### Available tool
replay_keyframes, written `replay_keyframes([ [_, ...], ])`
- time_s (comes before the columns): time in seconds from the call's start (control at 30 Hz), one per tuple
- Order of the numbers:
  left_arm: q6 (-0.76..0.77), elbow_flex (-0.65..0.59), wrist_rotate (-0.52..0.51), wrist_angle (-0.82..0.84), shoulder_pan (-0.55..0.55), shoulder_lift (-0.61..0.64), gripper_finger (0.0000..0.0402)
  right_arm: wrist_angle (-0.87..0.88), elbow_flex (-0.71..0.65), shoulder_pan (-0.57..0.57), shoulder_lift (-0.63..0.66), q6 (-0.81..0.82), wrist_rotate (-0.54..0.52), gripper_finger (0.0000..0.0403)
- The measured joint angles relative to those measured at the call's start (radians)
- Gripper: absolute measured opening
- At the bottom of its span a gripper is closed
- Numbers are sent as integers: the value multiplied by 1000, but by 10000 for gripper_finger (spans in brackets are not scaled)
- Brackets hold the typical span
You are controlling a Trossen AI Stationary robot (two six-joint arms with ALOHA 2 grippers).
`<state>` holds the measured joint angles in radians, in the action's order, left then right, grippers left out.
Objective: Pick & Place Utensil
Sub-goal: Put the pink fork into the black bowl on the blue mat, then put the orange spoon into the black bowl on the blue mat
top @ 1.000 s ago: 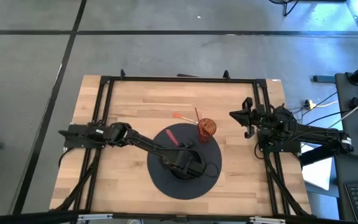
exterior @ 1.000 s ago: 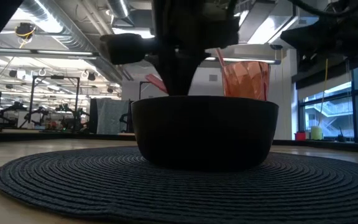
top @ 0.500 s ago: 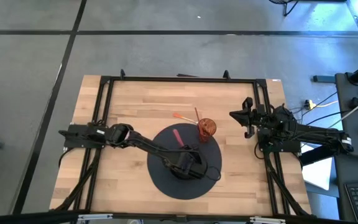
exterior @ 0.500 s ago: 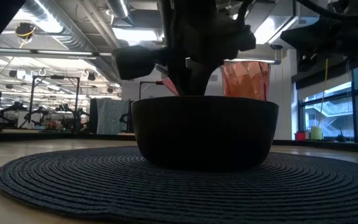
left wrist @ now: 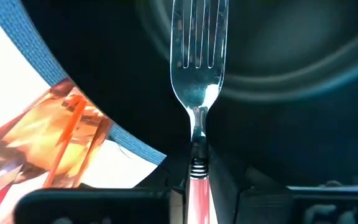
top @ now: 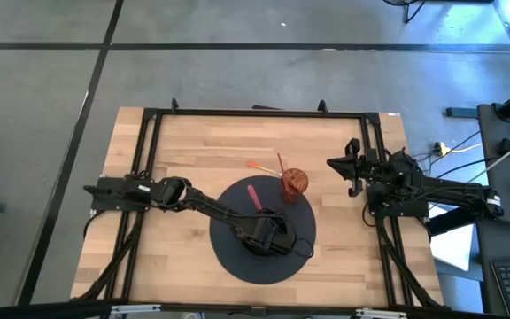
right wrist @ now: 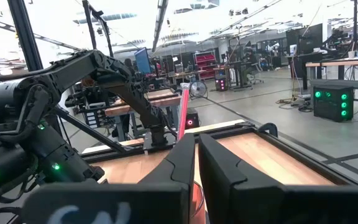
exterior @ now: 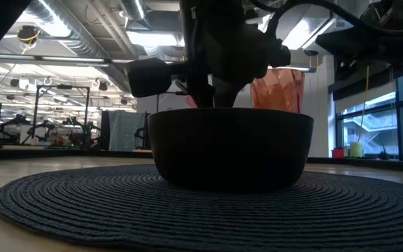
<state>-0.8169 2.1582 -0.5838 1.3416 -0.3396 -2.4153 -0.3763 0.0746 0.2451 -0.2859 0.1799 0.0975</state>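
Observation:
A fork (left wrist: 197,62) with a metal head and a pink handle (top: 254,196) is in my left gripper (left wrist: 199,175), which is shut on it above a black bowl (exterior: 229,150). The bowl stands on a dark round woven mat (top: 237,261) at the table's middle. The fork's tines reach over the bowl's dark inside (left wrist: 291,62). An orange faceted cup (top: 295,182) holding orange utensils stands at the mat's far right edge. My right gripper (top: 333,164) waits shut at the table's right side, holding nothing. My left gripper pinches the fork's pink handle at the end next to the metal neck (left wrist: 197,183), between its two fingers. It comes slanting down from the table's left. The head sticks out past the fingertips over the bowl, and the handle's free end (top: 251,187) rises toward the far side.
One orange utensil (top: 257,166) lies on the bare wood just beyond the mat, left of the cup. A black frame rail (top: 255,112) runs round the tabletop. Bare wood lies to the mat's left and near side.
My left gripper has sunk a little toward the bowl and rolled about its own line. The fork turned with it, its pink handle swinging to point more toward the far edge. My right arm kept still.

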Motion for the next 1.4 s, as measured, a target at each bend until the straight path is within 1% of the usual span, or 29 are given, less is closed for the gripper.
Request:
replay_keyframes([
  [0.17,16,0,27,12,0,0,65,0,0,0,0,0,0,23],
  [0.37,49,0,22,15,0,0,71,0,0,0,0,0,0,23],
  [0.43,68,0,-4,20,-4,0,71,0,0,0,0,0,0,23],
  [0.53,141,0,-77,62,-12,4,71,0,0,0,0,0,0,23],
  [0.67,284,33,-167,230,-31,22,71,4,0,0,0,0,0,23],
  [0.73,362,39,-183,231,-39,42,71,5,0,0,0,5,0,23],
  [0.77,394,38,-175,225,-46,61,71,6,0,0,0,7,0,23],
  [0.9,432,41,-49,230,-59,133,71,8,0,0,0,18,0,23],
  [1.07,612,34,29,228,-46,241,72,8,0,-1,0,26,0,23],
  [1.17,694,-16,83,231,-34,339,71,11,0,-1,0,30,1,23],
  [1.23,748,-84,90,227,-30,419,67,12,0,-1,0,30,7,23],
  [1.33,829,-237,69,205,-30,573,56,16,0,-1,0,31,11,23],
  [1.4,866,-385,18,113,-30,693,46,16,0,-1,0,31,11,23],
])
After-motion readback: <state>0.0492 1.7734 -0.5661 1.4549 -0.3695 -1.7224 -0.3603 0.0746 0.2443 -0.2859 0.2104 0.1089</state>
